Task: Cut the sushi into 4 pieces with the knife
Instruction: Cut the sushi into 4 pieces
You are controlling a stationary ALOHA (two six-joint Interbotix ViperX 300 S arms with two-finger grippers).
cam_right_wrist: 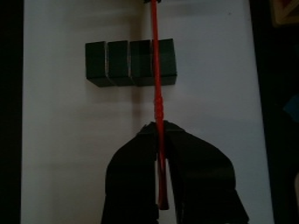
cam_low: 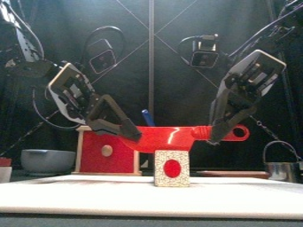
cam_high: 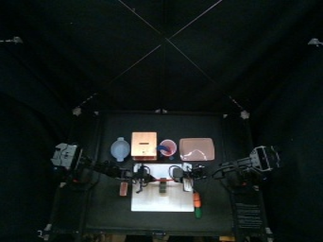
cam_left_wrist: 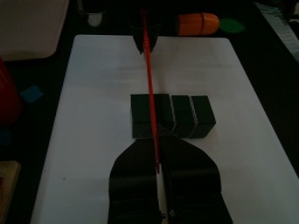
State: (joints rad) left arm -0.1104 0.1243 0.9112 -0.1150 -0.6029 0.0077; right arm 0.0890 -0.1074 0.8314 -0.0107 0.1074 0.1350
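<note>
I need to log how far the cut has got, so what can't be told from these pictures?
- Front view: only the end face of the sushi shows; the other pieces hide behind it.
- Top view: the sushi is too small to count pieces.
- Both wrist views: the knife lies over one seam, so whether that seam is cut through is hidden.

Left claw [cam_low: 123, 132] and right claw [cam_low: 211, 135] both clamped, arms angled down inward from opposite sides, tips level

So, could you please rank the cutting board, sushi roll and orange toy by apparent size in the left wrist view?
Largest: cutting board
Next: sushi roll
Smallest: orange toy, though it sits farther from the camera.
</note>
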